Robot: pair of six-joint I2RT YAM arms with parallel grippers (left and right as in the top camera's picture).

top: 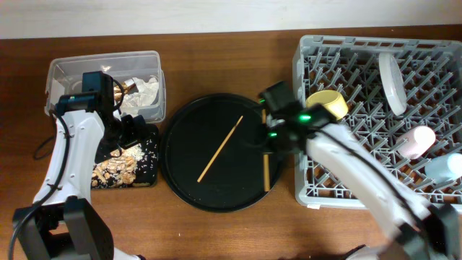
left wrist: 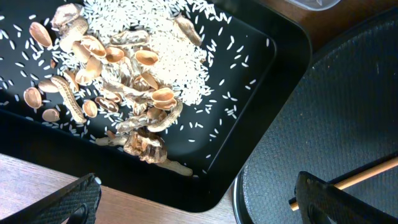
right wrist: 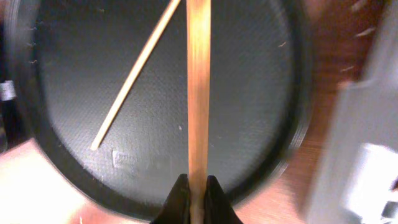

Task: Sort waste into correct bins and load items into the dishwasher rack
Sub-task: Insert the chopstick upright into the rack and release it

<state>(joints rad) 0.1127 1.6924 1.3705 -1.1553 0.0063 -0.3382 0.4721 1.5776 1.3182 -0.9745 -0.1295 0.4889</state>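
Observation:
My right gripper (top: 271,137) (right wrist: 198,190) is shut on one wooden chopstick (top: 266,172) (right wrist: 198,87), held over the right edge of the round black tray. The second chopstick (top: 220,149) (right wrist: 135,70) lies slanted on that tray. My left gripper (top: 133,130) (left wrist: 202,205) is open and empty over the shallow black tray (top: 148,177) (left wrist: 273,81), which holds beige food scraps (top: 119,167) (left wrist: 124,81). The clear tub (top: 65,72) holds white tissue (top: 148,90) and a foil wrapper (top: 130,87). The grey rack (top: 310,180) holds the plate (top: 392,83), yellow bowl (top: 326,102), pink cup (top: 417,141) and blue cup (top: 444,167).
The large round black tray (top: 188,166) (left wrist: 336,112) (right wrist: 249,93) sits between the bins and the rack. Brown tabletop runs along the front edge. A pale wall edge lies at the back.

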